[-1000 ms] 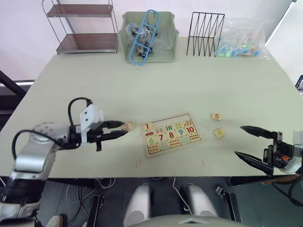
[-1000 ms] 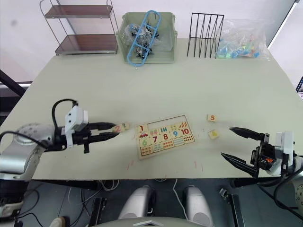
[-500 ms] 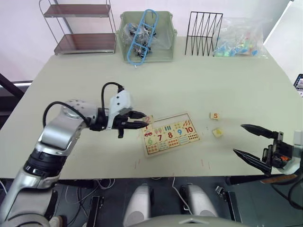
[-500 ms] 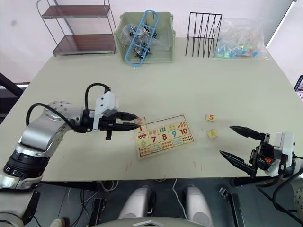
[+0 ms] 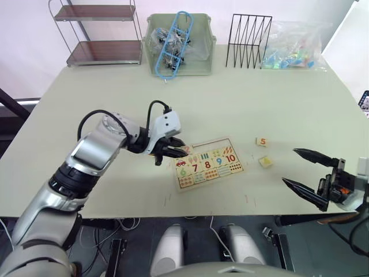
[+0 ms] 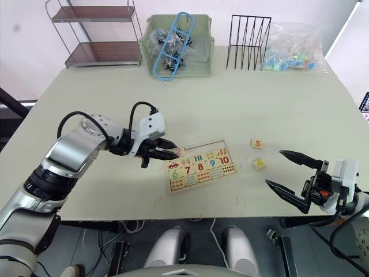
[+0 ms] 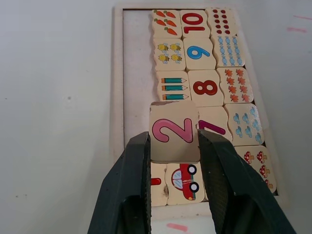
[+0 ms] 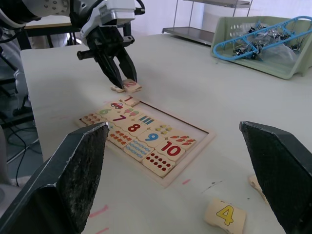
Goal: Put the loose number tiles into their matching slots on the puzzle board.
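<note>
My left gripper (image 5: 179, 152) is shut on the loose number tile 2 (image 7: 174, 130) and holds it over the left end of the puzzle board (image 7: 137, 63). One long row of slots (image 7: 138, 87) on the board lies bare, with tile 1 (image 8: 127, 100) set at its end beside the car picture. The tiles 6 to 10 and the counting pictures sit in their places. Tile 5 (image 5: 262, 141) and tile 4 (image 5: 266, 162) lie loose on the table to the right of the board. My right gripper (image 5: 288, 166) hangs open near the table's front right edge, holding nothing.
Along the table's far edge stand a metal shelf (image 5: 104, 34), a green basket (image 5: 180, 60) with blue clips, a black wire rack (image 5: 249, 34) and a plastic bag (image 5: 294, 49) of coloured pieces. The table's front edge runs just below the board.
My left arm has carried tile 2 rightwards from left of the board to over its left end. The right gripper has stayed open in place.
</note>
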